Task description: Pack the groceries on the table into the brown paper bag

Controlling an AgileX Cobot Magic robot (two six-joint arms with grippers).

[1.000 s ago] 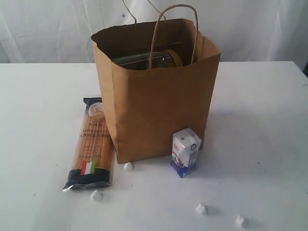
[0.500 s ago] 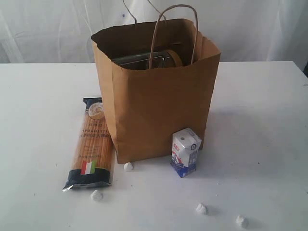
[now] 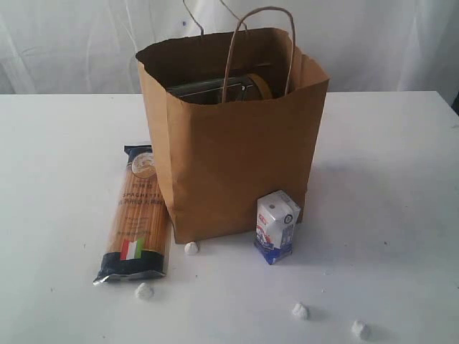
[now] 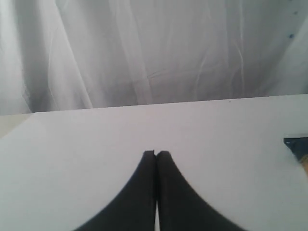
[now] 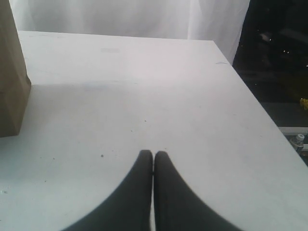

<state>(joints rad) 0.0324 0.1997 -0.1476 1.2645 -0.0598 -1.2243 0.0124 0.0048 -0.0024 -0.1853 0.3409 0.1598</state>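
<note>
The brown paper bag (image 3: 237, 143) stands upright mid-table with its mouth open; a clear jar (image 3: 215, 89) shows inside it. A spaghetti packet (image 3: 136, 215) with an Italian flag lies flat just left of the bag. A small white-blue carton (image 3: 276, 226) stands at the bag's front right corner. Neither arm appears in the exterior view. My left gripper (image 4: 155, 153) is shut and empty over bare table (image 4: 96, 139), with a corner of the spaghetti packet (image 4: 297, 146) at the frame edge. My right gripper (image 5: 153, 153) is shut and empty, the bag (image 5: 12, 82) off to one side.
Small white lumps (image 3: 144, 290) (image 3: 191, 248) (image 3: 300, 310) (image 3: 360, 329) lie scattered on the table in front of the bag. A white curtain (image 3: 358, 36) hangs behind. In the right wrist view the table edge (image 5: 260, 106) drops to a dark area.
</note>
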